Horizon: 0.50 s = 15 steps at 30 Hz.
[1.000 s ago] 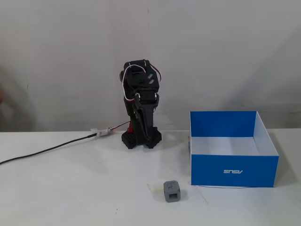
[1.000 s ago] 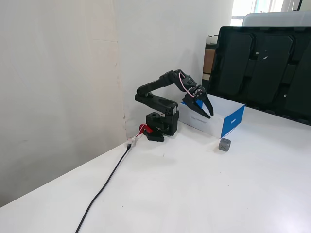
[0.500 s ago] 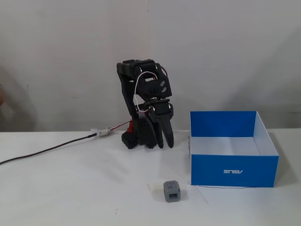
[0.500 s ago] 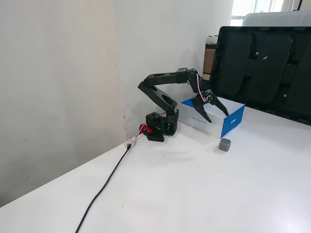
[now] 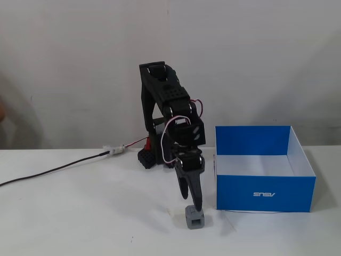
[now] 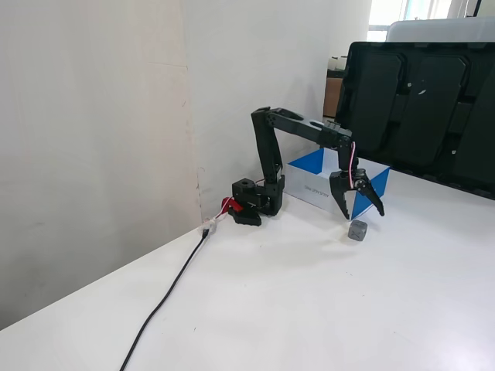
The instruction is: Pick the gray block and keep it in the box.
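The gray block [image 5: 195, 217] is a small gray cube on the white table, just left of the box's front corner; it also shows in a fixed view [image 6: 357, 230]. The box [image 5: 264, 193] is bright blue outside and white inside, open-topped, and it shows behind the arm in a fixed view [image 6: 309, 188]. My black gripper [image 5: 195, 207] points down right above the block, fingertips at its top. In a fixed view the gripper [image 6: 363, 216] is open, its two fingers spread on either side above the block. It holds nothing.
The arm's base [image 5: 151, 157] stands at the back by the wall. A black cable [image 5: 53, 170] runs left from it across the table. A dark tray-like panel stands behind the box in a fixed view.
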Available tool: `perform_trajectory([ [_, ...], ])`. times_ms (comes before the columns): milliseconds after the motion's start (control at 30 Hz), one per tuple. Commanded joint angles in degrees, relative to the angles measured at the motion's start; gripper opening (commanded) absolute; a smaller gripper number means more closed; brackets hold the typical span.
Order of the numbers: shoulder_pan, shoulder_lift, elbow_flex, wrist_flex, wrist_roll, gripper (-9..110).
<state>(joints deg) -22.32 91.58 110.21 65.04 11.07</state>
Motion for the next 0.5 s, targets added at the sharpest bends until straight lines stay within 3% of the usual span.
perform_trajectory([
  [0,-0.79,-1.05,-4.83,-0.62,0.79,33],
  [467,-2.2,-15.12,-8.35,-1.49,1.41,34],
])
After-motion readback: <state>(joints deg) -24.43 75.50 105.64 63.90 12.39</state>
